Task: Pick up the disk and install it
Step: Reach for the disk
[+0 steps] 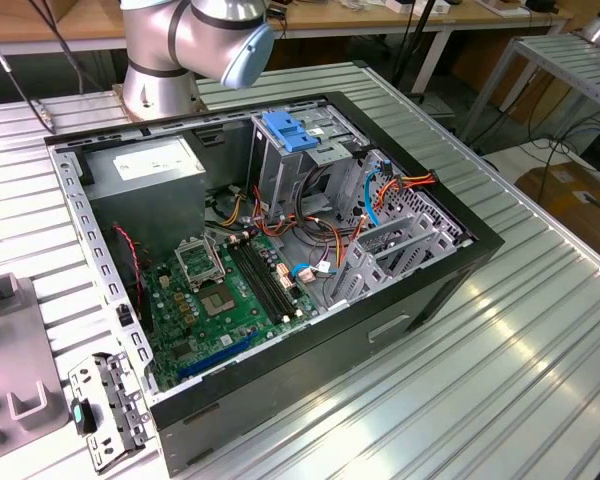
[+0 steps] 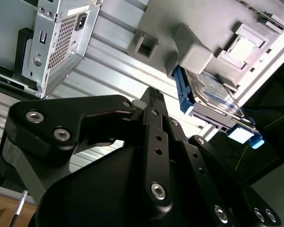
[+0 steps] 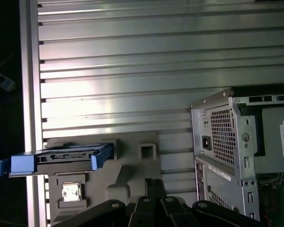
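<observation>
Disk stood on edge in a grey fixture at the rim of the slatted bench, well apart from the open computer case. End effector pointed toward the bench near the fixture, tips together, nothing clamped, clear of the disk. Arm base sat behind the case in the exterior view. Bright blue carrier framed the drive; rounded blue end reached past the bench edge. Flat drive face showed in the second wrist view.
</observation>
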Available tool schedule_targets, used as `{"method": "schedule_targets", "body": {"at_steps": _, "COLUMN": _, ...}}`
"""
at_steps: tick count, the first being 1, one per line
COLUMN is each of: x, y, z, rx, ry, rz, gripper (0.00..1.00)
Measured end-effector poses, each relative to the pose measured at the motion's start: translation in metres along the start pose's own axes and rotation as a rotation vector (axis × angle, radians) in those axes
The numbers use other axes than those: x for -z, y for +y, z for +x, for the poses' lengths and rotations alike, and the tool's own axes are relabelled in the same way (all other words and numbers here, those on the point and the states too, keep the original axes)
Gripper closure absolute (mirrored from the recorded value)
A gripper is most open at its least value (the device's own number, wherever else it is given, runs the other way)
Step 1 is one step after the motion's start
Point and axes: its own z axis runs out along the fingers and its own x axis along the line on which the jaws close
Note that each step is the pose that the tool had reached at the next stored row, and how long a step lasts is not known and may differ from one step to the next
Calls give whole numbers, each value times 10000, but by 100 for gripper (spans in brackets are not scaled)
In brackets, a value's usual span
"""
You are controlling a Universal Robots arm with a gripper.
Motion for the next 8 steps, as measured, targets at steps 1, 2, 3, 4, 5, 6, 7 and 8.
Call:
{"method": "schedule_targets", "body": {"at_steps": 1, "x": 0, "y": 0, "z": 10, "rx": 0, "ry": 0, "rz": 0, "gripper": 89}}
{"method": "schedule_targets", "body": {"at_steps": 2, "x": 0, "y": 0, "z": 21, "rx": 1, "ry": 0, "rz": 0, "gripper": 89}}
{"method": "schedule_targets", "body": {"at_steps": 3, "x": 1, "y": 1, "z": 31, "rx": 0, "ry": 1, "rz": 0, "gripper": 89}}
{"method": "schedule_targets", "body": {"at_steps": 4, "x": 1, "y": 2, "z": 41, "rx": 0, "ry": 1, "rz": 0, "gripper": 89}}
{"method": "schedule_targets", "body": {"at_steps": 5, "x": 1, "y": 3, "z": 51, "rx": 0, "ry": 1, "rz": 0, "gripper": 89}}
{"method": "schedule_targets", "body": {"at_steps": 6, "x": 1, "y": 4, "z": 63, "rx": 0, "ry": 2, "rz": 0, "gripper": 89}}
{"method": "schedule_targets", "body": {"at_steps": 7, "x": 1, "y": 5, "z": 73, "rx": 0, "ry": 3, "rz": 0, "gripper": 89}}
{"method": "schedule_targets", "body": {"at_steps": 8, "x": 2, "y": 5, "z": 89, "rx": 0, "ry": 3, "rz": 0, "gripper": 89}}
